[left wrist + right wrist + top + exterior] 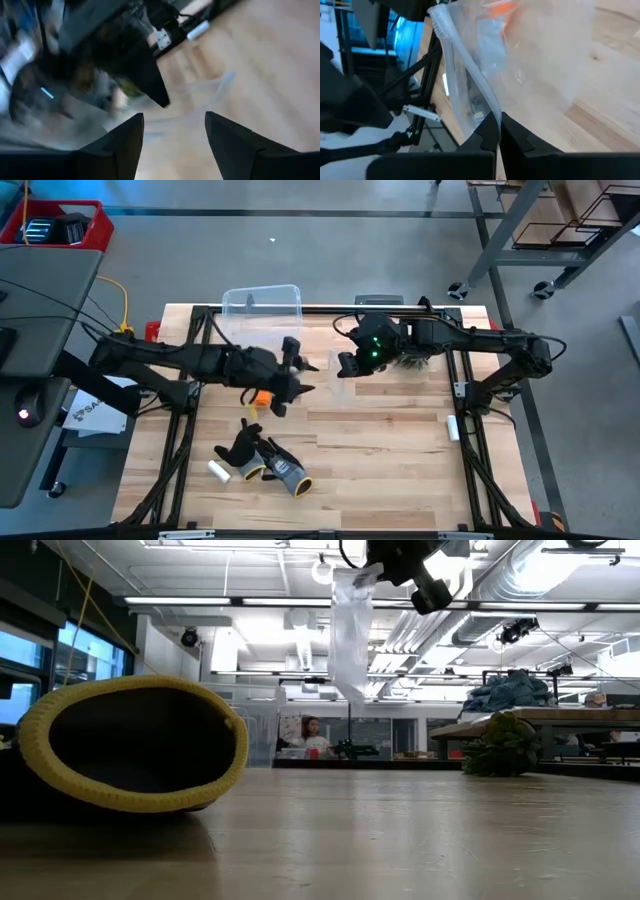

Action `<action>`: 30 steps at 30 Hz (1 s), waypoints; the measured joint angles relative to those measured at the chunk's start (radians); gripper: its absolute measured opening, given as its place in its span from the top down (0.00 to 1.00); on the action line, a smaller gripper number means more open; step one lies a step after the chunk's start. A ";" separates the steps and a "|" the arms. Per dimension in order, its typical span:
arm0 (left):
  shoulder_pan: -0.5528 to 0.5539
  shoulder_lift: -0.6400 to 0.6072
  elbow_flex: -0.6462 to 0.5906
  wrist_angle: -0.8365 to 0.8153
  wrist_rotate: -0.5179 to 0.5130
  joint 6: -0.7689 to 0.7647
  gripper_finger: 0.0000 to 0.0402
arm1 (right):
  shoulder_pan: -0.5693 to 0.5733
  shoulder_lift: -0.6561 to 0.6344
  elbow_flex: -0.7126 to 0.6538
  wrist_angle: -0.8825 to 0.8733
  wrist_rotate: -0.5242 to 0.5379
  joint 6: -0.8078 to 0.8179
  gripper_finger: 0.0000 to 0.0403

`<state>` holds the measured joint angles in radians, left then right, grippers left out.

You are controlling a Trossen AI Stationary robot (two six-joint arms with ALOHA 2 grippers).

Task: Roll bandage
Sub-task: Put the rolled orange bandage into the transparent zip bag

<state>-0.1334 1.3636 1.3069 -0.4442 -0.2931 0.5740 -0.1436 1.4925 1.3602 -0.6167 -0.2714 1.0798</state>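
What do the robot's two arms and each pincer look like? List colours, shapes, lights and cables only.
Both arms are dark, jointed and slim. The left pincer has two black fingers that taper to points. The right pincer has the same black wedge-shaped fingers; green lights glow on its wrist housing, and thin black cables loop beside that arm.

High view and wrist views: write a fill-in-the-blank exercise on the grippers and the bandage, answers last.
1. The right gripper has its fingers shut on a clear plastic ____.
2. The left gripper has its fingers ____.
3. The bandage beside the left gripper is ____ in colour.
Missing words: bag; open; orange.
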 joint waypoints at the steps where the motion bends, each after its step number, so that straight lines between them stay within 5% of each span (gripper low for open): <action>1: -0.015 0.005 0.005 0.001 -0.024 0.091 0.48 | -0.007 0.000 0.000 0.003 -0.017 -0.003 1.00; 8: -0.045 0.070 0.012 0.007 -0.029 0.296 0.48 | -0.015 0.037 0.000 0.089 -0.086 0.021 1.00; 17: -0.046 0.116 0.012 -0.025 -0.190 0.403 0.48 | -0.005 0.066 0.000 0.127 -0.169 0.022 1.00; 30: -0.046 0.113 0.012 -0.079 -0.040 0.456 0.48 | -0.014 0.071 0.000 0.117 -0.203 0.023 1.00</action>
<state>-0.1796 1.4769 1.3186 -0.5232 -0.3329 1.0299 -0.1574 1.5631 1.3602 -0.4995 -0.4740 1.1027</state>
